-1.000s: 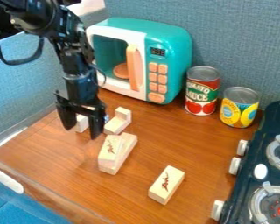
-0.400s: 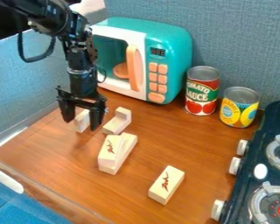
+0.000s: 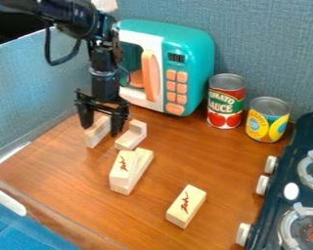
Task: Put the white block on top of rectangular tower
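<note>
The pale block I take for the white one sits on the counter right at the hand, its near end poking out toward me below the fingertips and its far end partly behind them. The hand points down over it with its fingers spread wide, one to either side of the block as I look, so it seems released rather than clamped on anything. The black arm comes in above it from the upper left.

Just to the right of the hand there's an L-shaped wooden piece, its raised part at the far end. Nearer to me and a bit right of the hand, two blocks are stacked slightly askew: the upper block, with a dark red mark, rests on the lower block. Farther out that way, a single marked block lies by itself.

Behind the hand and to its right stands the teal toy microwave. Well to the right of the hand are a red tomato can and a yellow can, then the dark toy stove beyond.
</note>
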{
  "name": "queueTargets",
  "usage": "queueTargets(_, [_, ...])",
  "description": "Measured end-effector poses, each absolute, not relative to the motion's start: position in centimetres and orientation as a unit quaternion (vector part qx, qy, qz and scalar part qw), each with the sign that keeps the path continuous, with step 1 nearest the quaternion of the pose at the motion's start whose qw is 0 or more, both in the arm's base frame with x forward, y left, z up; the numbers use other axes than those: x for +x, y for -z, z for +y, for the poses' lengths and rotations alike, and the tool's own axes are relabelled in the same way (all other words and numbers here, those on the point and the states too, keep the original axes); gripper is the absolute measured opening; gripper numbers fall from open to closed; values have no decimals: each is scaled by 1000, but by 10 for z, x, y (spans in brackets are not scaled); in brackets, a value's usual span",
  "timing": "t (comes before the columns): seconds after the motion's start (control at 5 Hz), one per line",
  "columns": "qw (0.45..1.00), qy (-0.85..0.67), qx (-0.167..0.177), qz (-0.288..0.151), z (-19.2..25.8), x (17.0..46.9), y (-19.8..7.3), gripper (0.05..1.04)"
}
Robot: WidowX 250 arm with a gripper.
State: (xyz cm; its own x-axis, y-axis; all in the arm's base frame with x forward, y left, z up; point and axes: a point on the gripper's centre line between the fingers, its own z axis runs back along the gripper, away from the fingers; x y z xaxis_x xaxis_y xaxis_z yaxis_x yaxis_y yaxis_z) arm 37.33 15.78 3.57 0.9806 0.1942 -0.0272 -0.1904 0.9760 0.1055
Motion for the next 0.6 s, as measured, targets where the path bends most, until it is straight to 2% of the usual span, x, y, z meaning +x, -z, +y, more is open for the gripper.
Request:
queueTargets(0.4, [992, -109, 41, 48, 164, 384, -18, 999])
queueTargets(0.6, [990, -121, 43, 60, 174, 378, -11, 935])
